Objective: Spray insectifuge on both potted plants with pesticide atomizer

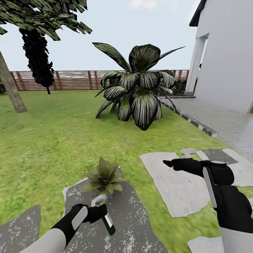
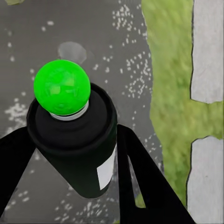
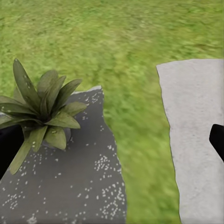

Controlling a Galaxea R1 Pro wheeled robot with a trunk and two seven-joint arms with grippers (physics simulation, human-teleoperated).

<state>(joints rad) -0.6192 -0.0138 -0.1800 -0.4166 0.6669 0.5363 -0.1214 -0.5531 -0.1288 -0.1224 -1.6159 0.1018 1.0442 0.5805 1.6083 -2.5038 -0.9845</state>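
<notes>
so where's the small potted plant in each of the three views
Head view: the potted plant sits low and centre-left on the dark speckled slab, just beyond the left gripper holding the pesticide atomizer.
Left wrist view: only a leaf tip of it shows, at the top-left corner; the atomizer hangs over the same slab.
Right wrist view: it stands at the left edge, on the slab.
Shared landmark: the dark speckled slab.

Tilted atomizer (image 1: 106, 220) beside potted plant (image 1: 103, 177)

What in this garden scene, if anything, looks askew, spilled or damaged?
Nothing is spilled or damaged. The one tilted thing is the pesticide atomizer, slanting in the left gripper just short of the potted plant, which stands upright on the dark paving slab.
</notes>
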